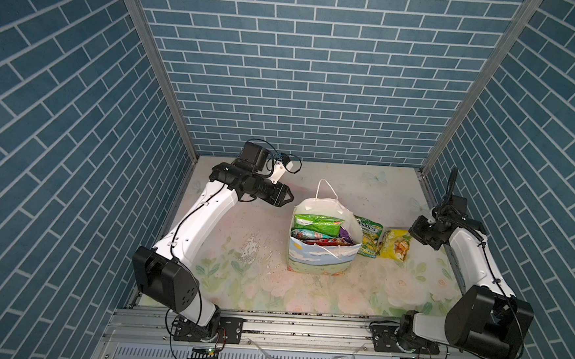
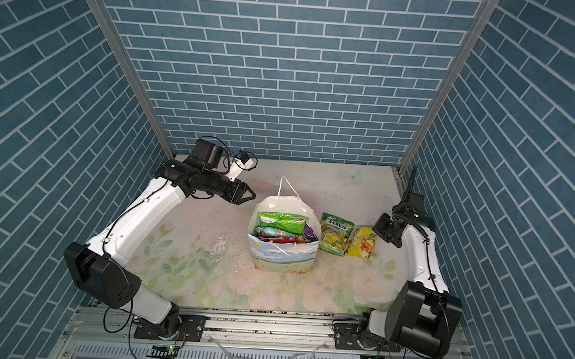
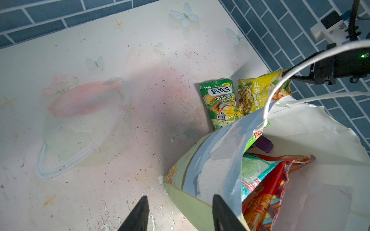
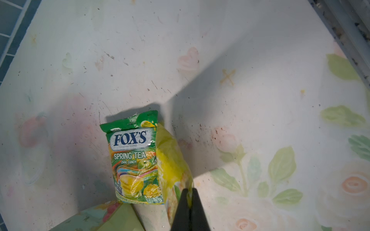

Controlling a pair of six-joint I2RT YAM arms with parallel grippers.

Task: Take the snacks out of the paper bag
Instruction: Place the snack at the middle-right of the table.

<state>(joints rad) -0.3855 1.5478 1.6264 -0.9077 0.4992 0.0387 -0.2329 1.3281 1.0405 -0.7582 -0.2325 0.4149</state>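
The paper bag (image 1: 320, 259) (image 2: 281, 257) stands upright mid-table, mouth open, one white cord handle raised. Inside it show a green snack packet (image 1: 316, 223), a teal and a red one (image 3: 266, 188), and a purple corner (image 1: 345, 234). Just right of the bag, a green-yellow FOX'S packet (image 1: 368, 240) (image 4: 132, 158) lies flat. Beside it is a yellow packet (image 1: 395, 245) (image 4: 171, 160), tilted up on its edge. My right gripper (image 1: 412, 233) (image 4: 189, 193) is shut on that edge. My left gripper (image 1: 288, 198) (image 3: 181, 197) hangs open at the bag's rear-left corner, holding nothing.
Blue brick walls close in the back and both sides. A metal rail (image 1: 304, 326) with both arm bases runs along the table's front edge, and another rail (image 1: 454, 259) lines the right side. The floral table cover (image 1: 251, 250) is worn left of the bag.
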